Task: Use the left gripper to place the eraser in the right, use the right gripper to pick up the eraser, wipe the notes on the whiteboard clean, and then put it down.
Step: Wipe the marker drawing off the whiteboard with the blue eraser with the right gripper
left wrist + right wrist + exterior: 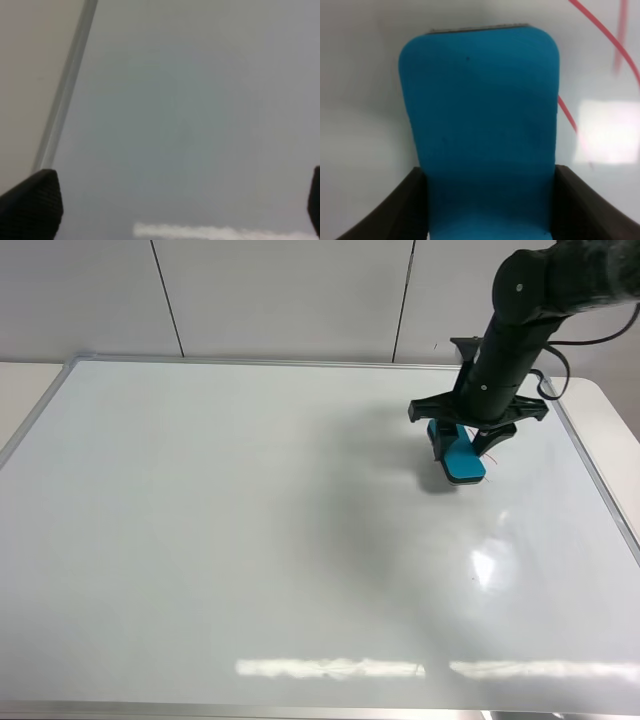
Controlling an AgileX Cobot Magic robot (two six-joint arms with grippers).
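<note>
The teal-blue eraser (462, 458) is held a little above the whiteboard (250, 540) at its far right. My right gripper (468, 436) is shut on the eraser's near end; the right wrist view shows the eraser (482, 130) between both dark fingers (400, 210). Thin red notes (600, 35) curve beside the eraser there, and a small red stroke (490, 458) shows in the high view. My left gripper (175, 200) is open and empty over the board near its silver frame (65, 90); it is out of the high view.
The cream tabletop (610, 430) shows beyond the board's right and left edges. A grey panelled wall (280, 295) stands behind. Light glare lies on the board near its front edge (330, 668).
</note>
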